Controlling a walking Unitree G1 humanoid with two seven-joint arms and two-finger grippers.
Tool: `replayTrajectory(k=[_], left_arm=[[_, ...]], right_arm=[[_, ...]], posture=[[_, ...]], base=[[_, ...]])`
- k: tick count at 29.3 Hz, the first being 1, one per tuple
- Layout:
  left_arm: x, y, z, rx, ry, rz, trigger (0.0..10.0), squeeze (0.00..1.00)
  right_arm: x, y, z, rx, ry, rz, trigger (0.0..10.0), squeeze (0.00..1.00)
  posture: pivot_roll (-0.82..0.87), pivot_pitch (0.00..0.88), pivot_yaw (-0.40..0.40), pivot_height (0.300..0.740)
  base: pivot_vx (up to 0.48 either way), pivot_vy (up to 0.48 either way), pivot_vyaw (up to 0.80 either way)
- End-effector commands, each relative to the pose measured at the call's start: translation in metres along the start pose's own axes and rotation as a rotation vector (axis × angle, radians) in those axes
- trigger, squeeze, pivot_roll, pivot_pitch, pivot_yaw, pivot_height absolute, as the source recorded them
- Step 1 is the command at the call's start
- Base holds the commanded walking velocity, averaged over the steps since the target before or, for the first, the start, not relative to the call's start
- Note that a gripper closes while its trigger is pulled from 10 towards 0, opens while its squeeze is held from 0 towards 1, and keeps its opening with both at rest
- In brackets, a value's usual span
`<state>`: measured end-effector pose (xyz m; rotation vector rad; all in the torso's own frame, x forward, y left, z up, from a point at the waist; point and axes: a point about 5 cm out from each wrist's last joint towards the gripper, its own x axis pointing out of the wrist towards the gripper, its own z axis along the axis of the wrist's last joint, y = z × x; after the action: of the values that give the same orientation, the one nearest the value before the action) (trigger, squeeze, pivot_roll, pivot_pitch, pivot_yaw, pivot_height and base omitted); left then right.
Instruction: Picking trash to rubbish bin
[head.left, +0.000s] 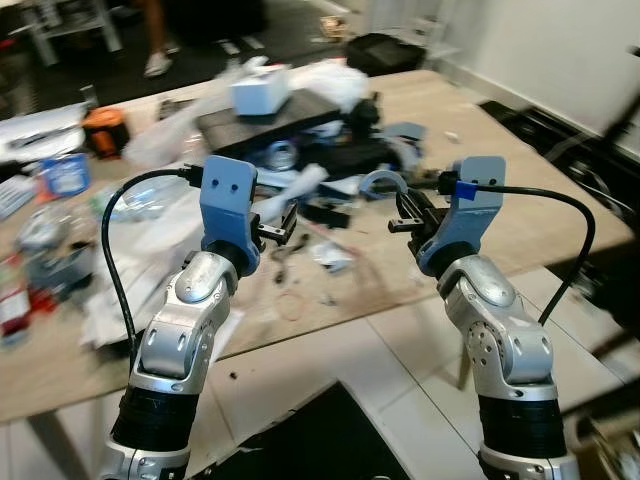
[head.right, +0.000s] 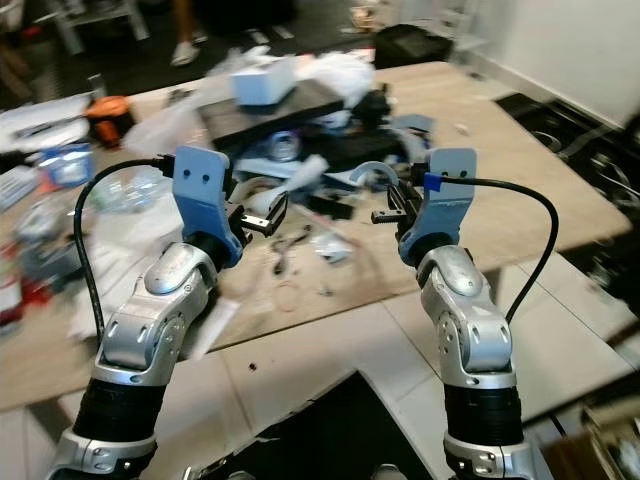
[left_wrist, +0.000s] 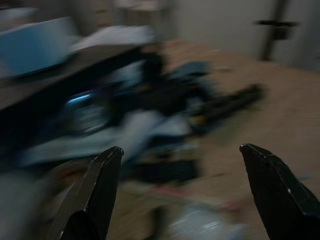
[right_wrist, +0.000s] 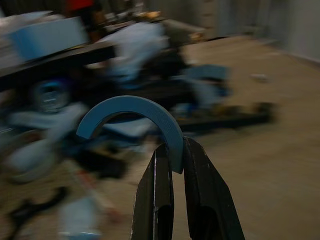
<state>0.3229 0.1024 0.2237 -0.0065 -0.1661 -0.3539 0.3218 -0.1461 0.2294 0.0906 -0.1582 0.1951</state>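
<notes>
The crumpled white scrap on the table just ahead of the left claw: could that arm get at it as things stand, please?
Probably yes: the left claw is open and holds nothing, and the white scrap lies uncovered on the table just beyond it.

wooden table (head.left: 520, 190) strewn with plastic bags (head.left: 160, 135), a black board (head.left: 265, 120), wrappers.

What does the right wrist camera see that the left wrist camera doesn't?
Right wrist view alone: the right pincer shut on a blue curved strip, held up above the table. Left wrist view alone: the left pincer open, with nothing between its fingers. Both: the blurry pile of trash on the wooden table, with a pale blue box on top.
</notes>
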Motion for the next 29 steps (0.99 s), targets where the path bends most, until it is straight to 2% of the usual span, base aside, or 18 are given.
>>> replayTrajectory(k=[1,16,20,29], left_arm=[[0.000,-0.004,0.001,-0.016,-0.009,-0.018,10.0,0.00],[-0.001,-0.003,0.001,-0.045,-0.020,-0.022,10.0,0.00],[0.000,0.000,-0.005,0.006,0.013,0.012,10.0,0.00],[-0.002,-0.001,-0.008,-0.013,0.022,0.007,10.0,0.00]], right_arm=[[-0.003,0.002,0.002,0.001,-0.022,-0.002,10.0,0.00],[-0.005,-0.002,0.002,0.009,-0.019,-0.019,10.0,0.00],[-0.006,-0.002,0.000,0.011,-0.010,-0.028,10.0,0.00],[-0.009,-0.009,-0.003,0.004,0.007,-0.051,10.0,0.00]], posture=[[0.00,0.128,0.053,0.740],[-0.01,0.130,0.048,0.740],[-0.01,0.125,0.046,0.740],[-0.01,0.124,0.044,0.740]], base=[[0.000,0.000,-0.80],[0.000,0.000,-0.80],[0.000,0.000,-0.80],[0.000,0.000,-0.80]])
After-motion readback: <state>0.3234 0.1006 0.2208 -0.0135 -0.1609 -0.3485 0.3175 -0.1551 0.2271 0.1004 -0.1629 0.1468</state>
